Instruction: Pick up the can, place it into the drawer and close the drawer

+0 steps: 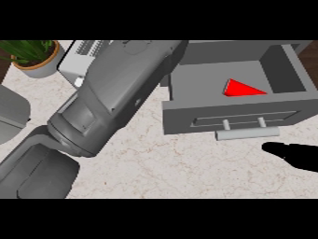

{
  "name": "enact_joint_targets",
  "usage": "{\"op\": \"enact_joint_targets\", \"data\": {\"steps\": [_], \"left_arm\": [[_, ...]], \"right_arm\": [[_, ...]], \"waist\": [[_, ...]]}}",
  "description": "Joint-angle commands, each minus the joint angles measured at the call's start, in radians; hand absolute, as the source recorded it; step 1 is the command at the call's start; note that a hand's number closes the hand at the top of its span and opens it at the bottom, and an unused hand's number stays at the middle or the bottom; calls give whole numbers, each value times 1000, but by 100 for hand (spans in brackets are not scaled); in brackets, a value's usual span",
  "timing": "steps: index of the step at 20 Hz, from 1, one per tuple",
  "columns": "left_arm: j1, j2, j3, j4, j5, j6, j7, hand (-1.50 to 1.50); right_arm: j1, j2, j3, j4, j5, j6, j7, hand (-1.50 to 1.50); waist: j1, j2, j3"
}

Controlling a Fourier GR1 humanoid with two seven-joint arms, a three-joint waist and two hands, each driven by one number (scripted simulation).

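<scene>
Marble counter [189,163], open drawer [244,114] — red can [242,88] inside

It looked like a home kitchen. A pale marbled counter [189,168] ran under everything, and a grey drawer [237,112] with a bar handle [247,133] stood open on it. A white slotted appliance [75,63] sat at the back, with a potted plant [37,58] in the far corner.

One open drawer [182,112] sits just above the one black right hand [302,158], with one red object [242,88] inside and one bar handle [247,134] on its front. Left of the hand are one grey forearm [113,102], one potted plant [34,58] and one white appliance [75,67].
</scene>
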Motion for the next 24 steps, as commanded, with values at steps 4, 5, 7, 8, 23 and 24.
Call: {"op": "enact_joint_targets", "data": {"steps": [4, 5, 7, 8, 23, 24], "left_arm": [[-3, 0, -7, 22, 5, 2, -29, -150], [-33, 0, 3, 37, -11, -23, -20, -150], [-40, 0, -20, 44, -16, 9, -7, -150], [-41, 0, -4, 45, -19, -17, -5, -150], [34, 77, 20, -37, -54, -43, 31, -150], [27, 90, 19, -37, -58, -58, 47, -150]], "right_arm": [[-99, -17, 141, 207, 262, -57, -65, -150], [-85, 12, 171, 230, 309, -93, -63, -150], [-135, -3, 185, 331, 326, -94, -120, -150], [-127, -7, 161, 395, 349, -136, -167, -150], [-417, 86, 172, 1047, 595, -451, -291, -150], [-490, 110, 175, 1076, 621, -456, -248, -150]], "waist": [[42, -6, -1], [55, -9, -1], [48, -7, 0], [62, -10, 0], [103, -22, -1], [105, -21, -2]]}}
